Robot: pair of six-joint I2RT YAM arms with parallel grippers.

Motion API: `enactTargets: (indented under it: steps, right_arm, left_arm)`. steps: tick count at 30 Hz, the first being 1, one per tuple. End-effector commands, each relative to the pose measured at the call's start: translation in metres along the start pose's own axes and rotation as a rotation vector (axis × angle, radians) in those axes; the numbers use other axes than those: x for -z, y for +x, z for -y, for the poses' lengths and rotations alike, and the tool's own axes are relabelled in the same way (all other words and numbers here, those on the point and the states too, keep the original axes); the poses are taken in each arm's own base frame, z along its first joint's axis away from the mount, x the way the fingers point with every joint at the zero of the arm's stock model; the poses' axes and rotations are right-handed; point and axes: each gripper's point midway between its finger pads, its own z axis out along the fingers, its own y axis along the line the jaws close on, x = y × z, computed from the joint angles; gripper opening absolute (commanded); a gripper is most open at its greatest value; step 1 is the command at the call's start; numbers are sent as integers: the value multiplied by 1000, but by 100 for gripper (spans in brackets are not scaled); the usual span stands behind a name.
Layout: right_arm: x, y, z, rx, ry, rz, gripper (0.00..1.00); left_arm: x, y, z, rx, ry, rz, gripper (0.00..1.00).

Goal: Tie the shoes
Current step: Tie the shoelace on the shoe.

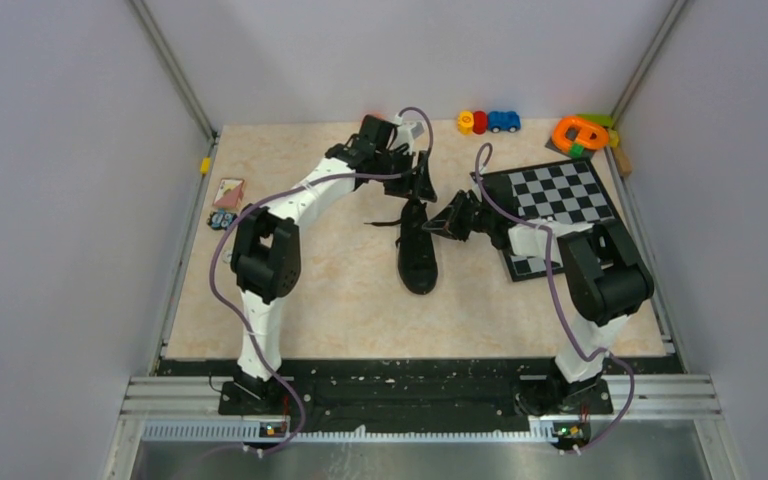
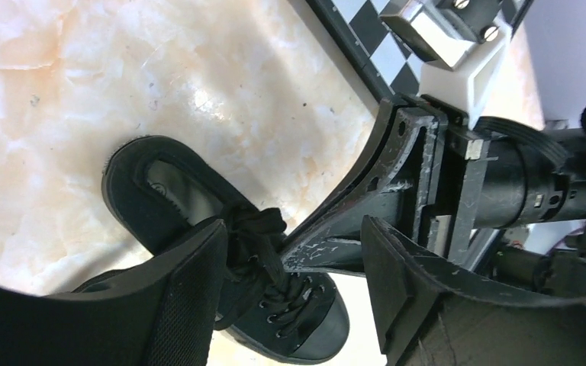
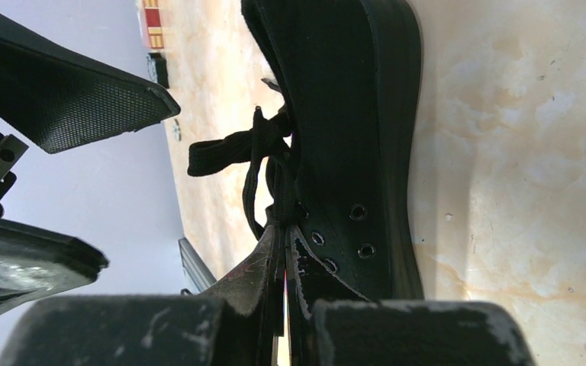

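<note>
We see the black sneaker [image 1: 418, 255] standing on its sole in the middle of the table [image 1: 310, 300], left of the chessboard [image 1: 558, 195]. The right gripper [image 3: 283, 252] is pinched tight on its laces [image 3: 236, 149] — the left gripper [image 2: 294, 267] hangs over them, spread wide, holding nothing.

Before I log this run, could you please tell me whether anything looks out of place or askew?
The sneaker is untied: one loose lace trails left across the table. The chessboard lies crooked to the table edges. Nothing looks spilled or broken.
</note>
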Motion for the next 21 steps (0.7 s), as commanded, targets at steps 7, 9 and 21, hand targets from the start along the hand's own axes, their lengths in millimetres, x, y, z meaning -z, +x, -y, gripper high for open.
enactTargets:
  steps: [7, 9, 21]
  right_arm:
    - [-3, -5, -24, 61, -64, 10, 0]
    - [-3, -4, -24, 63, -64, 8, 0]
    - [-1, -2, -24, 69, -56, 6, 0]
  left_arm:
    - [-3, 5, -10, -64, -78, -58, 64]
    - [-5, 5, -8, -59, -66, -60, 64]
    - [-11, 5, -2, -55, -32, -64, 31]
